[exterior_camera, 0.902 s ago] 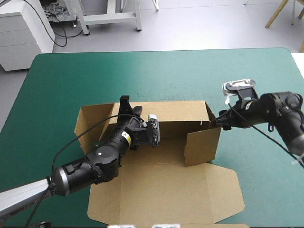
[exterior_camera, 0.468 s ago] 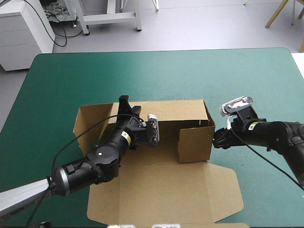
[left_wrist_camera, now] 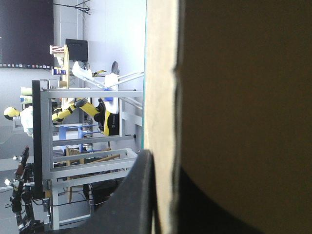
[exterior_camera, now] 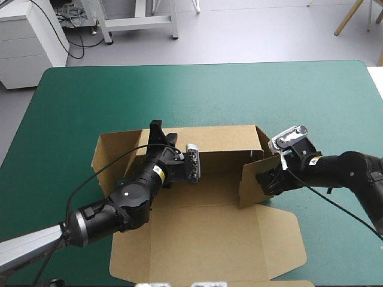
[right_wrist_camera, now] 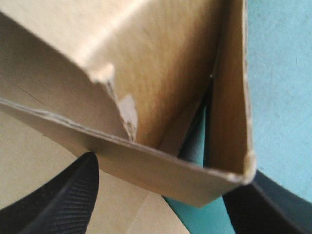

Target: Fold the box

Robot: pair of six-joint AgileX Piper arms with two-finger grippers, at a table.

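Here the brown box (exterior_camera: 203, 239) sat on the near half of the teal-green table (exterior_camera: 90, 95), its long axis parallel to the table's near edge, lid flat toward that edge, far wall upright. The left gripper (exterior_camera: 157, 128), its arm stretched low from the table's near-left corner, pinched that wall's top. The right gripper (exterior_camera: 266, 179), reaching in from the table's right side, straddled the folded right-end flap with fingers spread.

Light: bright, even, from overhead.
Shadows: soft, inside the box (exterior_camera: 203, 221) under its far wall.
Left wrist: box wall dark, backlit.
Right wrist: box's inner corner shaded; cover (right_wrist_camera: 278, 73) beside it brightly lit.
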